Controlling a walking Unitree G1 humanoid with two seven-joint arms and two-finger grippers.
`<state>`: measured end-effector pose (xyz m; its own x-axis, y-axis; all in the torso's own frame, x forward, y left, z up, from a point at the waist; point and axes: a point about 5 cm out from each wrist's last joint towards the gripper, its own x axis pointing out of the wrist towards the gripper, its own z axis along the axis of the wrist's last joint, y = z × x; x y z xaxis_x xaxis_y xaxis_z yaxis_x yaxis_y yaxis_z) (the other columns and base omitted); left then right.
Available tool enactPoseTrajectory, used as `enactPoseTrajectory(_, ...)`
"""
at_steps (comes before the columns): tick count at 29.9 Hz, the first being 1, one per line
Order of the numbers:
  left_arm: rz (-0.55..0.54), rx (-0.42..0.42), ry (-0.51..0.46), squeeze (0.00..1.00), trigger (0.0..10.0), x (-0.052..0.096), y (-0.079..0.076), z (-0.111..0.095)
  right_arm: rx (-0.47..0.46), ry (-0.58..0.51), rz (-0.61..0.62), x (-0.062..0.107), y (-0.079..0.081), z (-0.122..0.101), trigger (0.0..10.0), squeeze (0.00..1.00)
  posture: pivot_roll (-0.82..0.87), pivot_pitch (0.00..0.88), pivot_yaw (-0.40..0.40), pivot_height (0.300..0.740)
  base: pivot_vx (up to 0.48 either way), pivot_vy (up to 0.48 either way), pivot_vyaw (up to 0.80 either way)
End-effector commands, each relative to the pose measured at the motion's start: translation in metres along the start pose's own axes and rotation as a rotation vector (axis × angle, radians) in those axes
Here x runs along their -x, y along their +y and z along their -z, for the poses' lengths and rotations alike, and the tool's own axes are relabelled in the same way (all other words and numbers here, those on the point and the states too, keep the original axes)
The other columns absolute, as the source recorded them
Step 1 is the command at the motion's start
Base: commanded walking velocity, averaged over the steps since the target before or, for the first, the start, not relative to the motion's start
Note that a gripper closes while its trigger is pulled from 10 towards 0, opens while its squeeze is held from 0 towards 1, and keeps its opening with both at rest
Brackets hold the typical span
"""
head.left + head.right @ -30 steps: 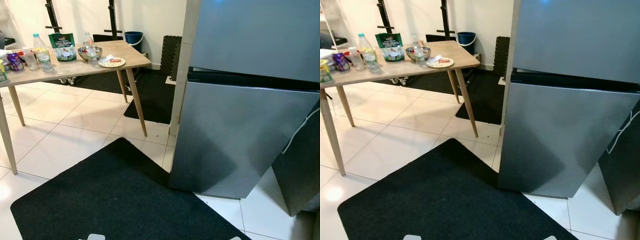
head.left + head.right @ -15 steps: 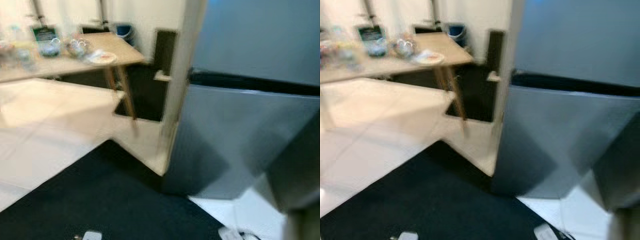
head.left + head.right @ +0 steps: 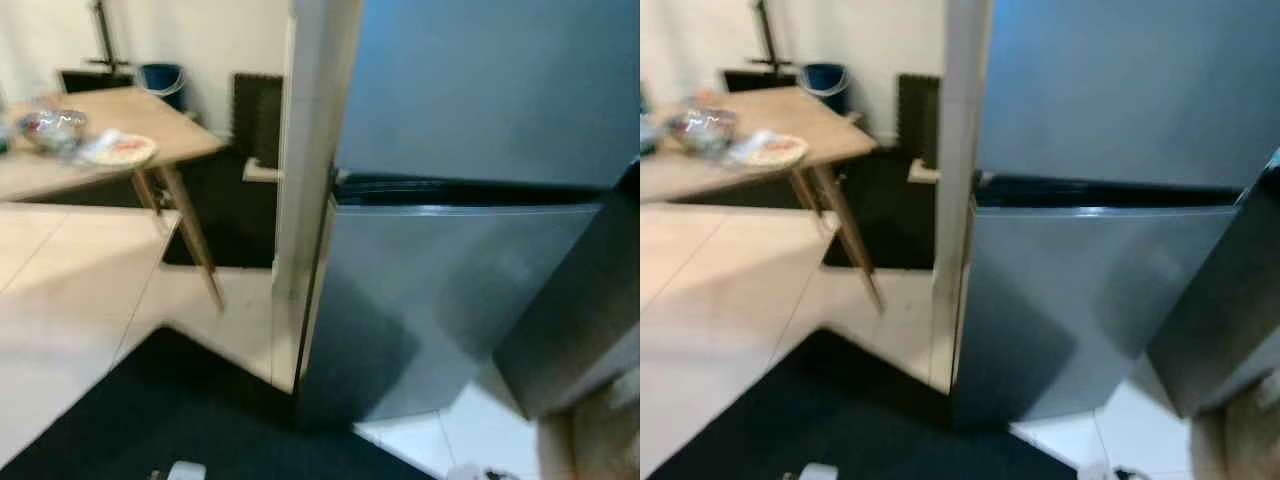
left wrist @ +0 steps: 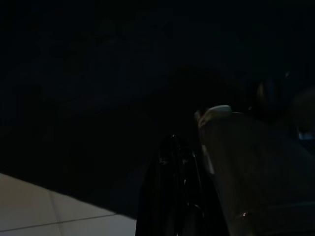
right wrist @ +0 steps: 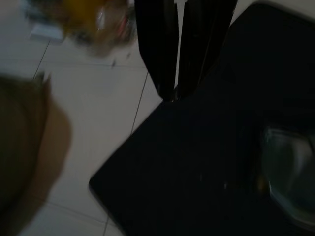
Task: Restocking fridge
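Both arms are moving, the right gripper (image 5: 173, 96) with its fingers pressed together on nothing above the black mat (image 5: 206, 162), the left fingers too dark to tell, so with the fridge (image 3: 450, 290) closed ahead and the food on the surface (image 3: 90, 165) far behind the fingers, the robot risks arriving empty-handed.

Fridge (image 3: 470, 290): brushed grey metal, smooth, dull sheen. Table (image 3: 90, 170): pale wood top, we note matt finish. Floor tiles (image 3: 60, 300): cream, glossy. Mat (image 3: 150, 420): black, matt. Bucket (image 3: 163, 78): blue plastic.
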<state>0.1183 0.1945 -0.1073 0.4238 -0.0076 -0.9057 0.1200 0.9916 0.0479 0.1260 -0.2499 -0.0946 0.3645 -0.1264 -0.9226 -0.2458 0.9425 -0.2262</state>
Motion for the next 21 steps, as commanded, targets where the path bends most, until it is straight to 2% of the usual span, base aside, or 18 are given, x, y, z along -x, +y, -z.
enactPoseTrajectory(1,0.017,-0.009,0.035,0.00,10.0,0.000,-0.006,0.008,-0.025,-0.012,0.023,0.001,-0.007,-0.002,10.0,0.00,-0.08,0.000,-0.033,0.740,0.292,0.000,0.00)
enactPoseTrajectory(4,0.017,-0.009,0.035,0.00,10.0,0.000,-0.006,0.008,-0.025,-0.014,0.023,0.001,-0.007,-0.002,10.0,0.00,-0.08,0.000,-0.033,0.740,0.292,0.000,0.00)
enactPoseTrajectory(9,0.005,-0.001,0.035,0.00,10.0,0.000,-0.005,0.008,-0.042,-0.069,0.006,0.000,-0.006,-0.012,10.0,0.00,-0.08,0.000,-0.033,0.740,0.000,0.000,0.00)
enactPoseTrajectory(21,0.015,-0.007,0.027,0.00,10.0,0.000,-0.007,0.007,-0.059,-0.109,0.004,0.000,-0.009,-0.022,10.0,0.00,-0.08,0.000,-0.035,0.740,0.000,0.000,0.00)
